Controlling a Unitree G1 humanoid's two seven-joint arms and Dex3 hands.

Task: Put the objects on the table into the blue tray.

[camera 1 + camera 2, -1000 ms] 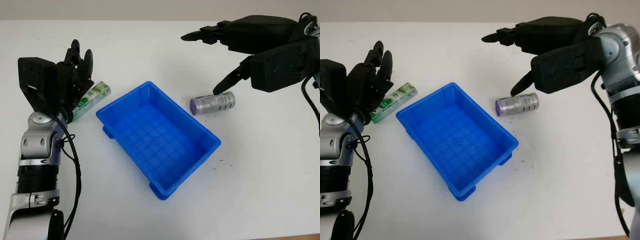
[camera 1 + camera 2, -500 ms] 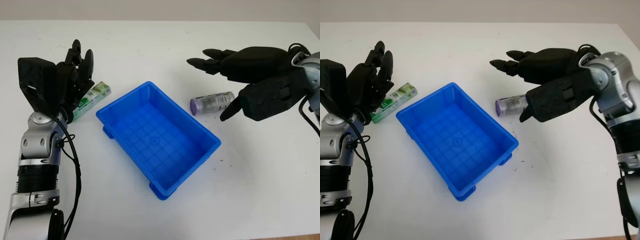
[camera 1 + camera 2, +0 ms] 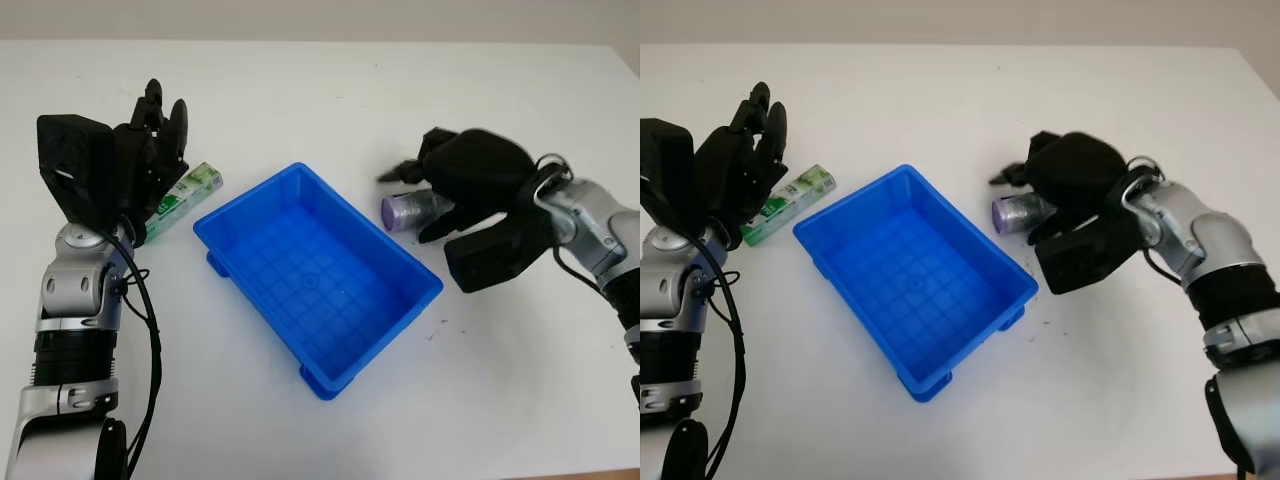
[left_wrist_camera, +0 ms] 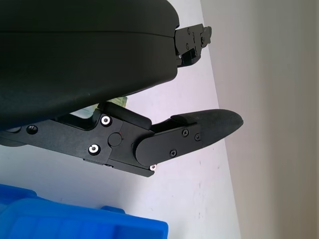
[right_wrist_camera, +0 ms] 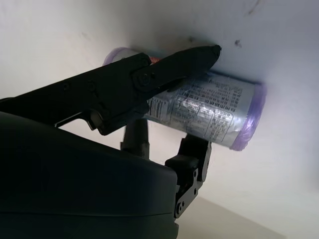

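Your right hand (image 3: pixel 470 205) sits over the silver cylindrical can with purple ends (image 3: pixel 405 210), fingers curled around it, can lying on the white table (image 3: pixel 300 100) at the blue plastic tray's (image 3: pixel 315 275) 2 o'clock. Its long axis runs 3-to-9, one purple end facing the tray. Left hand (image 3: pixel 130 165) open above the green-white pack (image 3: pixel 185 195).

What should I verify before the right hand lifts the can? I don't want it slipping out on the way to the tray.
1. Right hand over the purple can: ok.
2. Fingers on both sides of the can: ok.
3. Fingers firmly shut on the can: cannot tell.
4. Can lying on the table beside the blue tray, not yet lifted: ok.
5. Tray free to receive it: ok.
6. Left hand open and out of the path, by the green packet: ok.
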